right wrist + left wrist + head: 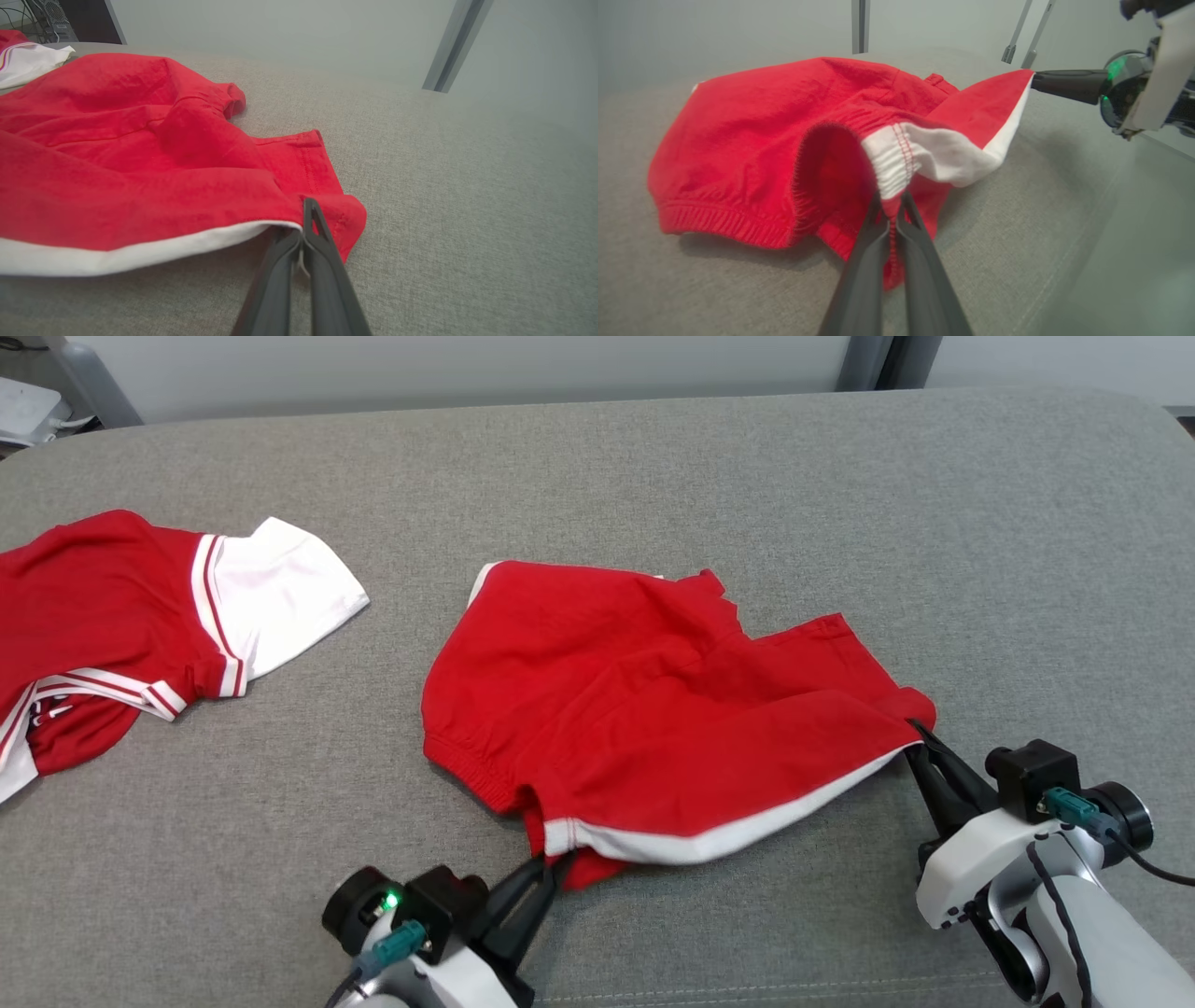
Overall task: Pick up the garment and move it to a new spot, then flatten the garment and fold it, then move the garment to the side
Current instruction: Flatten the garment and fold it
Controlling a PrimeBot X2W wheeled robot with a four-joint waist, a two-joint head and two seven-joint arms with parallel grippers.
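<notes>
shorts (653,700) lie mid-table (747,476), spread left to right. left gripper (546,870) sits at their near side, pinching the near-left waistband corner. right gripper (920,739) sits at their right end, pinching the near-right hem corner. The edge between the two grips is raised just off the table. jersey (121,616) lies on the table at far left, well apart from the shorts.

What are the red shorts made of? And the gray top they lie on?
The red shorts look like soft, matte cloth: they wrinkle, with stitched hems and a gathered waistband. The gray top is likely woven fabric, matte; its weave shows.
</notes>
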